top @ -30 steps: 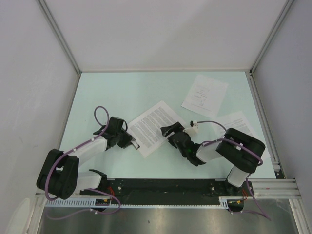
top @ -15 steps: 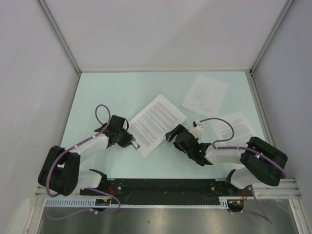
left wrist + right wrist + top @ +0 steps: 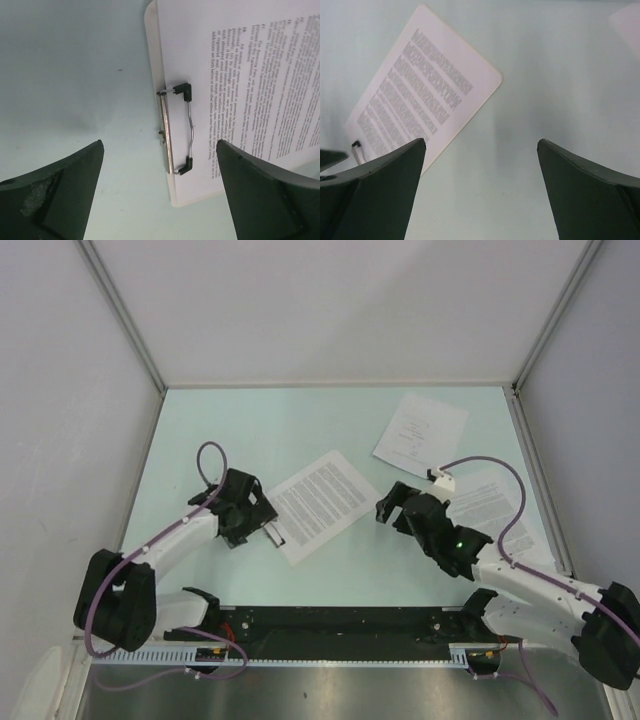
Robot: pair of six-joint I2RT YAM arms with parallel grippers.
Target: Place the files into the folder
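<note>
Nearest the arm bases, the left claw (image 3: 262,523) hangs with its jaws spread wide and empty just short of the clip (image 3: 272,534) on the clipboard (image 3: 292,552). Its wrist view shows the silver-and-black clip (image 3: 175,131) framed between the two dark fingers (image 3: 60,195). The right claw (image 3: 388,504) is equally wide and holds nothing. It sits just off the board's far-right end, above bare counter (image 3: 230,430).

The clipboard lies flat, its long axis running diagonally from the clip end at near left to the rounded free end at far right. A densely printed sheet (image 3: 320,498) lies squared on it, its lines of text running across the board. Its edge appears to sit under the clip, though the grip cannot be confirmed.

Two sheets remain loose. One dense sheet (image 3: 487,502) lies at the right, partly beneath the right arm and its cable. A sparse title page (image 3: 420,430) lies farthest back, slightly turned, well apart from the board.

The paper is likely light, limp and slick on the smooth counter. A pinch at a lifted corner or edge looks more promising than a grab at the middle. The board should be stiff, and its sprung clip is best opened by pressing the wire handle.
</note>
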